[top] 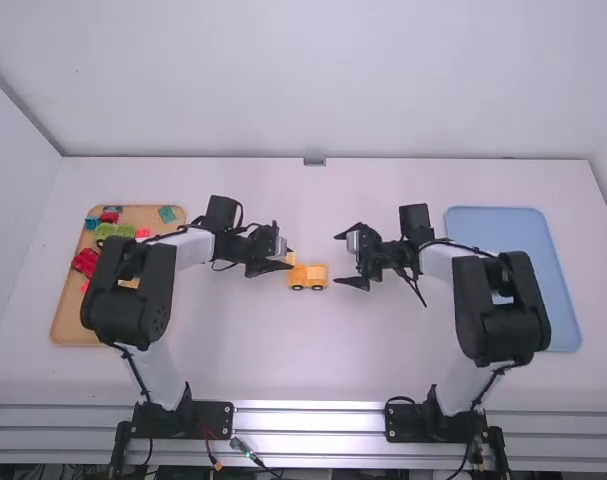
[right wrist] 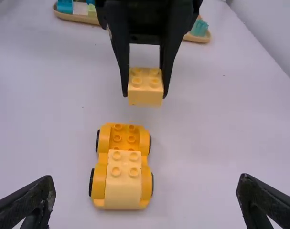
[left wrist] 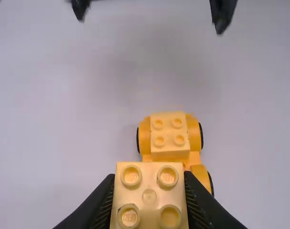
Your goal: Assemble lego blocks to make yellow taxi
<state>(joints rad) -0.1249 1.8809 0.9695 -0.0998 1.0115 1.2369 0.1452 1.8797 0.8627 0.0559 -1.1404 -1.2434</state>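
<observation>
Near the table's middle, my left gripper [top: 284,258] is at the left end of the yellow car base [top: 308,278]. In the left wrist view my left gripper [left wrist: 149,200] is shut on a yellow block [left wrist: 149,191], with the car base [left wrist: 195,155] partly hidden beneath. The right wrist view shows that held block [right wrist: 145,88] above and apart from the wheeled base [right wrist: 102,176], which carries another yellow block [right wrist: 123,186] on one end. My right gripper [top: 351,262] stands open right of the car; in its wrist view the gripper [right wrist: 147,193] has nothing between its fingers.
A wooden tray [top: 68,330] with red, green and teal pieces lies at the left, partly under the left arm. A blue tray [top: 503,222] lies at the right, partly under the right arm.
</observation>
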